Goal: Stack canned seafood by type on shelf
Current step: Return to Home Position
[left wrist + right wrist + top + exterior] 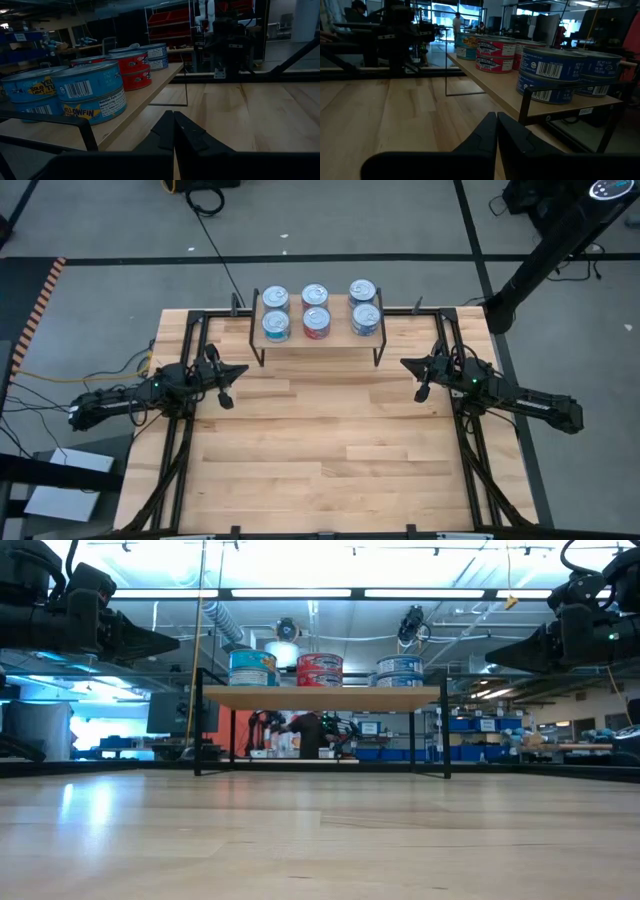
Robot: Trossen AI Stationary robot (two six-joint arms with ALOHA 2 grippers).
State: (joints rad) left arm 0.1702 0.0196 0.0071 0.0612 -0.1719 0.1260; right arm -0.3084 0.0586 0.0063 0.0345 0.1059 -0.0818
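Observation:
The shelf (pixel 340 338), a small light-wood platform on black legs, stands at the table's far middle. On it the canned seafood stands in stacks two tins high: teal tins (pixel 87 85) at its left end, red tins (pixel 131 62) in the middle, blue tins (pixel 552 65) at its right end. My left gripper (pixel 244 368) hovers level and shut, to the left of the shelf and nearer than it. My right gripper (pixel 404 363) hovers level and shut on the shelf's right, also nearer than it. Each points toward the table's middle and holds nothing.
Black frame rails (pixel 185 430) run along the table's left and right sides. Cables (pixel 60 385) lie off the left edge, and a dark stand (pixel 545 260) rises beyond the far right corner. The wooden tabletop (pixel 320 450) stretches between the arms toward the near edge.

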